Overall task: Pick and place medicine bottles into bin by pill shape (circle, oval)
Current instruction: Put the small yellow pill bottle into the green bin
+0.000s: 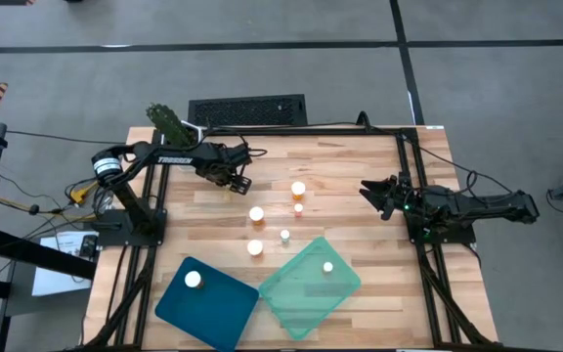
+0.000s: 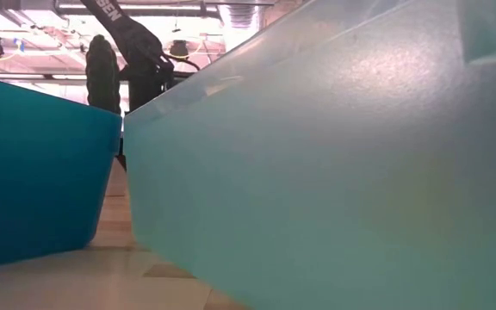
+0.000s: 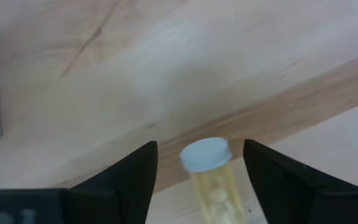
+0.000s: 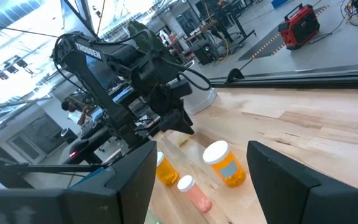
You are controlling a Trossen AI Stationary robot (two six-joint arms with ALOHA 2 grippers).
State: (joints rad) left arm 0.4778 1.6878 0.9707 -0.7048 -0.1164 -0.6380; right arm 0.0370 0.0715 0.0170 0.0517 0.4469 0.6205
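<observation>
L gripper (image 3: pixel 197 180), upper left of table, jaws open astride a lying bottle (image 3: pixel 211 177), not yet gripping: centre it, close evenly; R gripper (image 1: pixel 379 196) open, empty.

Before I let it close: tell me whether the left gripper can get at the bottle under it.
Probably yes. The left gripper is open, with the white-capped bottle lying on the table between its two fingers, and nothing else sits between them.
</observation>
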